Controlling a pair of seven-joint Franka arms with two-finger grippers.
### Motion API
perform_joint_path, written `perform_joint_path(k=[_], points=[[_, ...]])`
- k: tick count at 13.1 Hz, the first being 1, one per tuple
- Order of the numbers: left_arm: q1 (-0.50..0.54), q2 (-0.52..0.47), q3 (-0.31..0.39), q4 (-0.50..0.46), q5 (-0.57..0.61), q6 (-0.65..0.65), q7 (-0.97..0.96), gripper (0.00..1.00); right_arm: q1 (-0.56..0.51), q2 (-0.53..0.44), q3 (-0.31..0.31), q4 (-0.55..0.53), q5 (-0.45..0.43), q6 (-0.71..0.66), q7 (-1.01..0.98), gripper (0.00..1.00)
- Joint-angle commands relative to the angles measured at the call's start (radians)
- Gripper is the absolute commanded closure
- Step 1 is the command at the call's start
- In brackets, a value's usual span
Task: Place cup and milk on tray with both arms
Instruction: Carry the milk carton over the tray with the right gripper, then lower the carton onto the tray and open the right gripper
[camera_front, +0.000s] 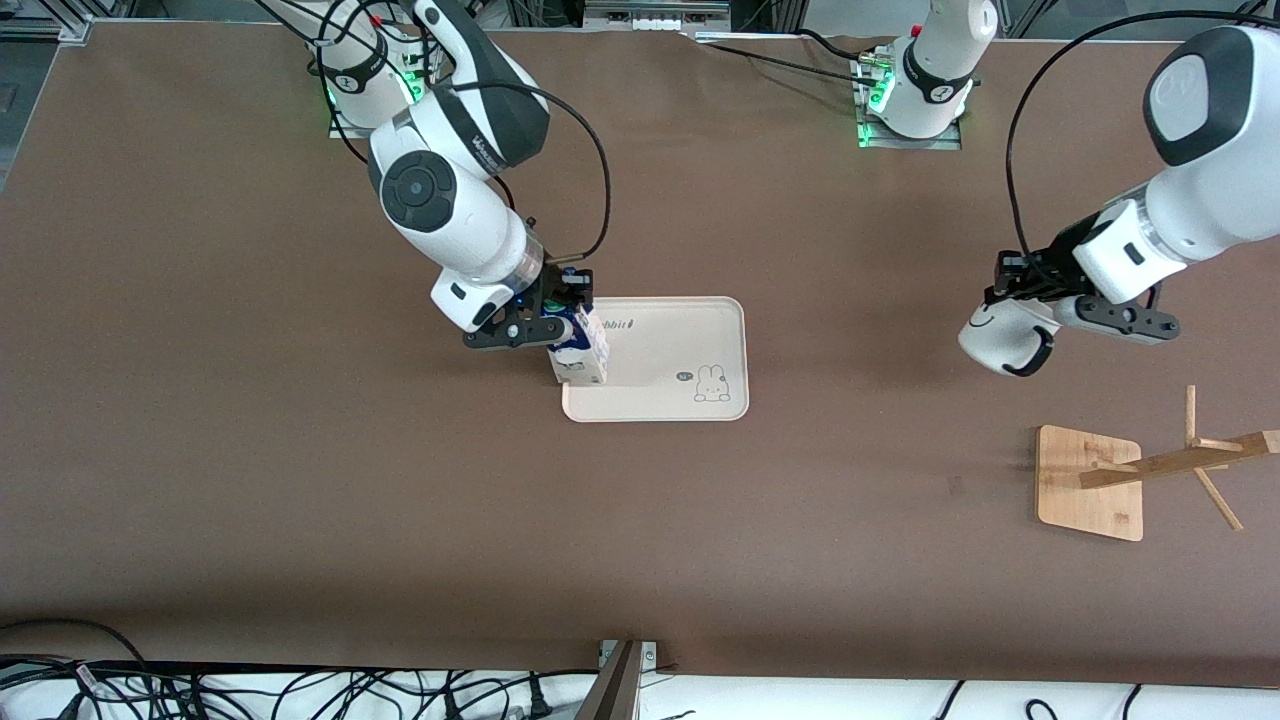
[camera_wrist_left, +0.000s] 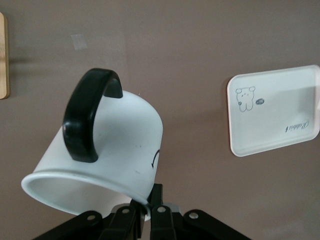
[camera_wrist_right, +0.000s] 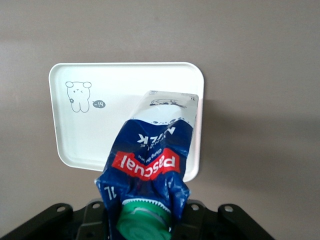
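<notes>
Tabletop (camera_front: 300, 500): brown surface that carries the tray and the wooden rack; the 2 arm bases stand along its top edge in the front view.

Right arm (camera_front: 440, 190): white with black joint bands, it reaches from its base down to the tray's end that faces the right arm's end of the tabletop.

Left arm (camera_front: 1190, 210): white, it comes in at the left arm's end of the tabletop and carries the cup in the air.

Tray (camera_front: 680, 350): flat cream rectangle with rounded corners, flat on the tabletop about midway between the 2 bases and nearer to the front camera than they are; it bears "Rabbit" lettering and a small bunny drawing.

Wooden rack (camera_front: 1090, 482): bamboo, with a square base and a leaning post with pegs, on the tabletop toward the left arm's end, nearer to the front camera than the cup, well apart from the tray.

Cup (camera_front: 1000, 338): white mug with a black loop handle, tilted, held off the tabletop and well apart from the tray.

Milk (camera_front: 580, 350): dark-blue and white gable-top carton with red marks and a green screw cap, over the tray's edge at the right arm's end; whether its base touches the tray cannot be told.

Left tool (camera_wrist_left: 145, 212): clenched on the cup's rim, its fingers pinching the wall.

Right tool (camera_front: 555, 310): clenched on the milk at its top, by the cap.
</notes>
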Motion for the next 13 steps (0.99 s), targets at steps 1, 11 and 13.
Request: perform_joint_path(k=[1,11,13], points=[[0.0,0.041,-0.042,0.053,0.046,-0.048,0.002,1.0,0.047,0.039,-0.008,0.058,-0.018,0.011,0.075,0.65],[-0.187,0.337,-0.065,0.413,0.091,-0.4,-0.489,1.0,0.095,0.136,-0.009,0.071,-0.087,0.011,0.054,0.65],[-0.25,0.365,-0.065,0.413,0.082,-0.407,-0.615,1.0,0.095,0.134,-0.009,0.071,-0.086,0.011,0.055,0.39]])
